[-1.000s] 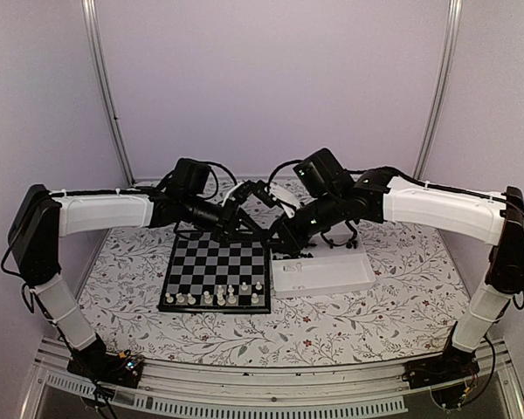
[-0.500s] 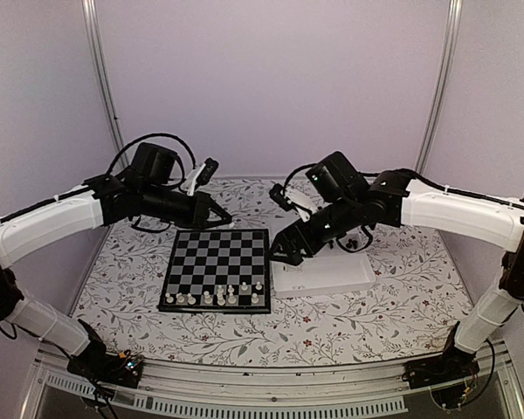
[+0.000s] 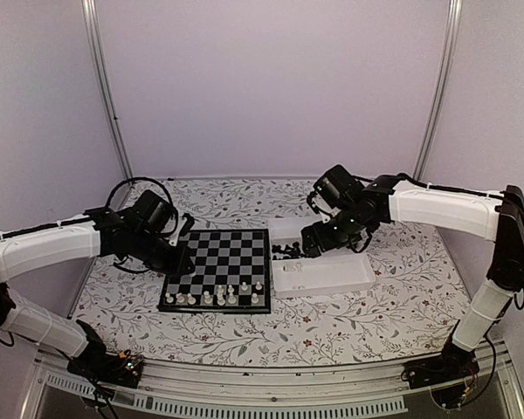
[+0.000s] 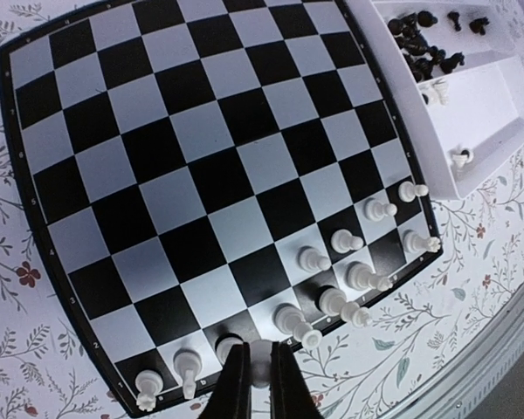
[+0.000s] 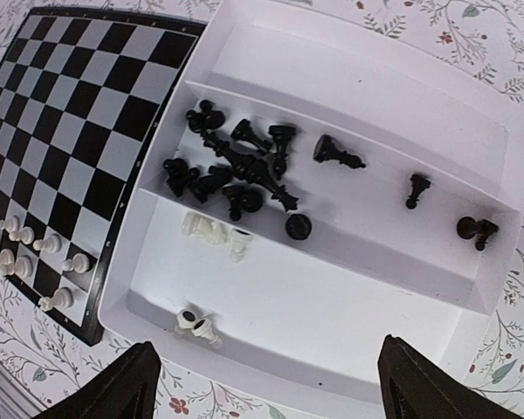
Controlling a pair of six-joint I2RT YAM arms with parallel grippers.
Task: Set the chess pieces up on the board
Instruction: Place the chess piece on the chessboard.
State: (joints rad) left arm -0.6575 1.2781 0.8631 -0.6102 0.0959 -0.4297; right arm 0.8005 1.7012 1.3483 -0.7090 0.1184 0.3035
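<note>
— Spotted the left gripper (image 4: 260,384) where?
— Above the chessboard's (image 4: 201,175) left side, closed to a narrow slit; couldn't tell whether anything was pinched.
— And the right gripper (image 5: 266,388)?
— Spread wide over the white tray (image 5: 506,175), holding nothing.
— Found the pieces where?
— White chessmen (image 4: 332,279) lined along the board's near edge, with a second short row on the right. Black chessmen (image 5: 236,166) heaped in the tray's middle compartment, loose white pieces (image 5: 214,229) in the near one.

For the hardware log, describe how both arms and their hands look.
Both arms match: the left arm and right arm have white shells on the long links, black joints, and loose black cables looping near the wrists. The left hand and right hand have plain black fingers.
</note>
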